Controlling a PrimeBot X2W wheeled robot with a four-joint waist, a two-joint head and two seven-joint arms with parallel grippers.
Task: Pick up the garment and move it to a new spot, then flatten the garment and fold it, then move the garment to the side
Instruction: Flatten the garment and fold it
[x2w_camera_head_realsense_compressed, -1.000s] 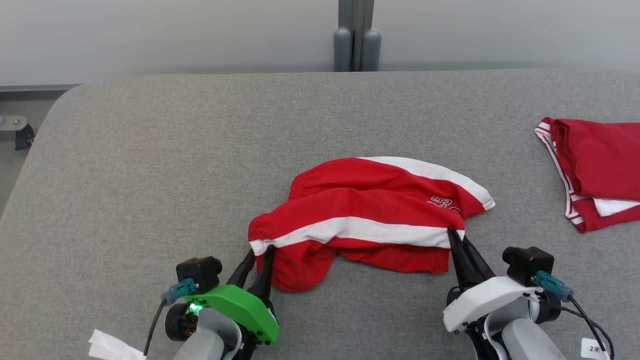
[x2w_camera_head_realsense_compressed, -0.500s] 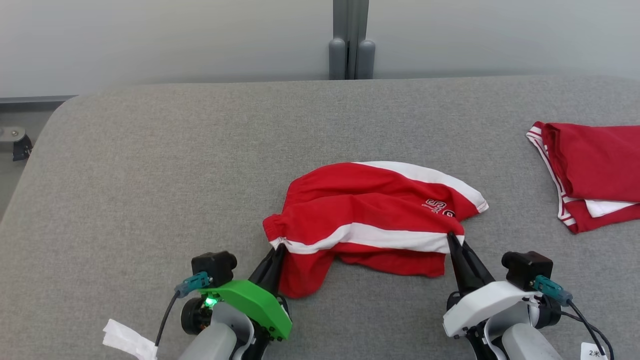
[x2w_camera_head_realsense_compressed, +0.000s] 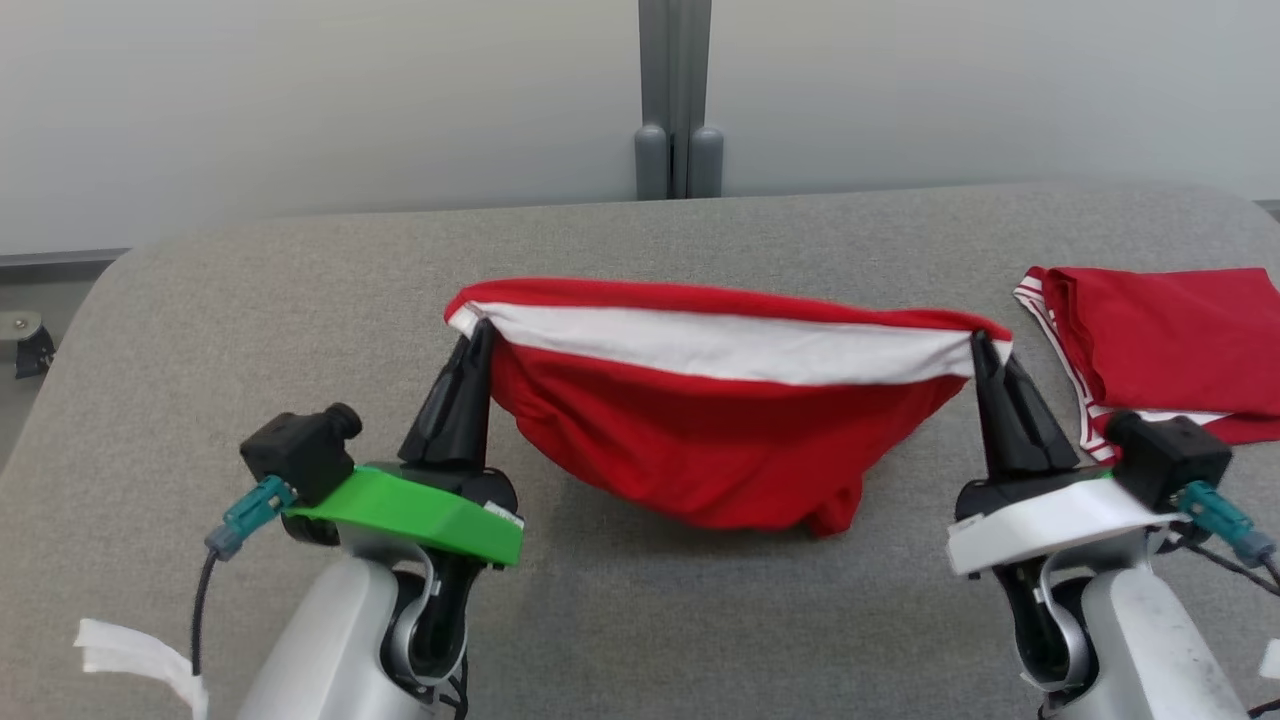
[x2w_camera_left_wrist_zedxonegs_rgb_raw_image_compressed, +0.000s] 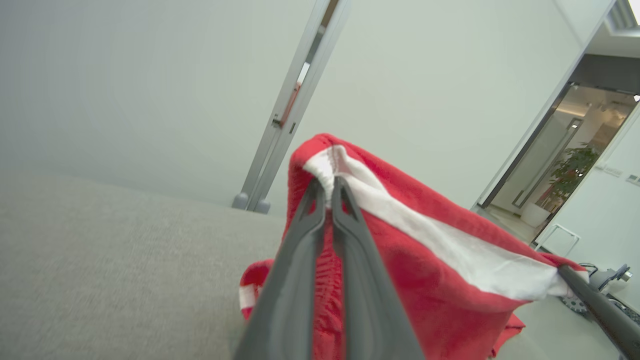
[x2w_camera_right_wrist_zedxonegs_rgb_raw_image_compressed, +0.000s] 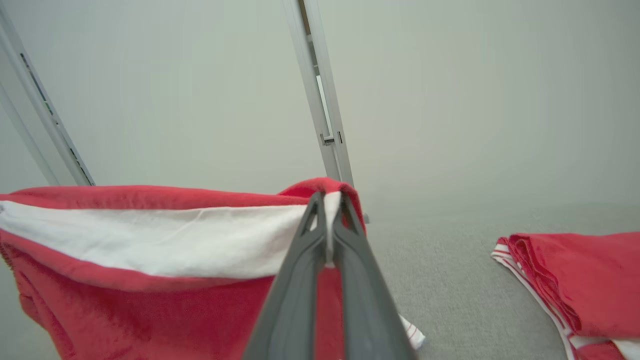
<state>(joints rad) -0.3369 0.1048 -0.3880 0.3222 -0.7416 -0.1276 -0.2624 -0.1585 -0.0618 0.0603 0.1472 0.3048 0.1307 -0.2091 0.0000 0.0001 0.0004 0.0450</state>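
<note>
Head view, grey surface (x2w_camera_head_realsense_compressed: 250, 300), garment (x2w_camera_head_realsense_compressed: 700, 450) above it, pale wall (x2w_camera_head_realsense_compressed: 300, 100)

Our left side is open: bare grey table (x2w_camera_head_realsense_compressed: 250, 330) runs out to its edge. Across the middle, the red-and-white garment (x2w_camera_head_realsense_compressed: 720, 440) hangs stretched between our left gripper (x2w_camera_head_realsense_compressed: 482, 332) and right gripper (x2w_camera_head_realsense_compressed: 980, 342), barring the way forward. A folded red garment (x2w_camera_head_realsense_compressed: 1170, 330) crowds our right.

Left gripper (x2w_camera_head_realsense_compressed: 481, 332), right gripper (x2w_camera_head_realsense_compressed: 979, 342) clamp garment (x2w_camera_head_realsense_compressed: 720, 450) ends; it hangs between them. Folded red cloth (x2w_camera_head_realsense_compressed: 1170, 340) near table's (x2w_camera_head_realsense_compressed: 250, 300) right edge.
</note>
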